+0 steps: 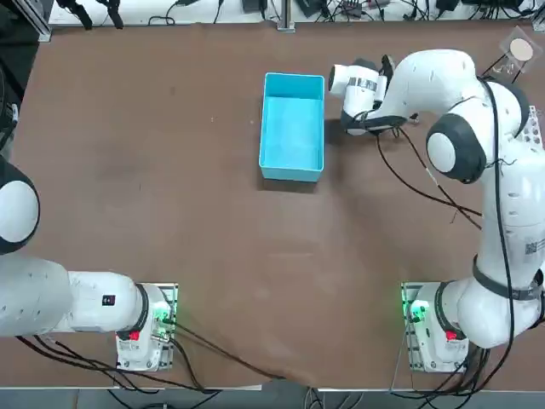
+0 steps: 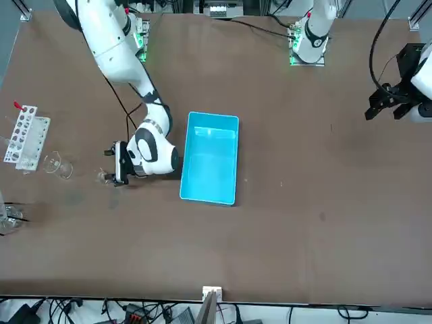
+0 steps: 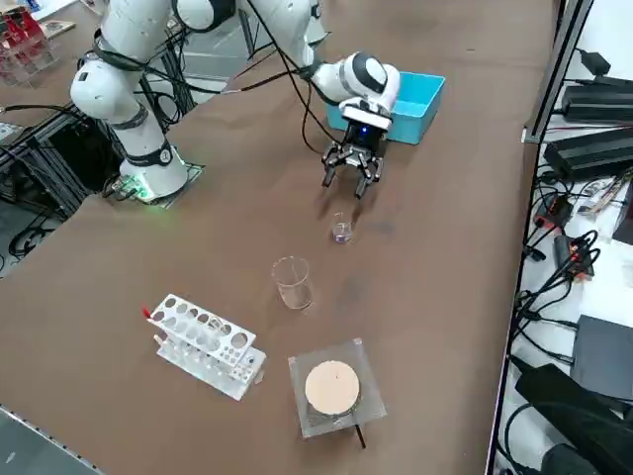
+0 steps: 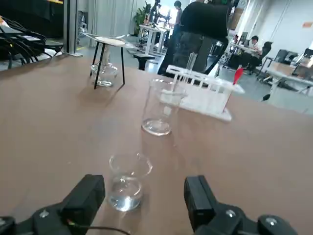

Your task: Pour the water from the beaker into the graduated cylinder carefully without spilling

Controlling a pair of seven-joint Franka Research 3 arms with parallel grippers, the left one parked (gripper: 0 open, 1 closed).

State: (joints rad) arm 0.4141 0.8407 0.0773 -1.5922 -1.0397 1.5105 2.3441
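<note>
Now the right gripper's fingers (image 4: pixel 142 203) gape wide, seemingly just short of the beaker (image 4: pixel 128 181).

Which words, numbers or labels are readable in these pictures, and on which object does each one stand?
None can be read.
A label with dark marks sits on the right arm's wrist: too small to read.
The beaker and the graduated cylinder show no readable markings.
The blue box and the white rack carry no text.
</note>
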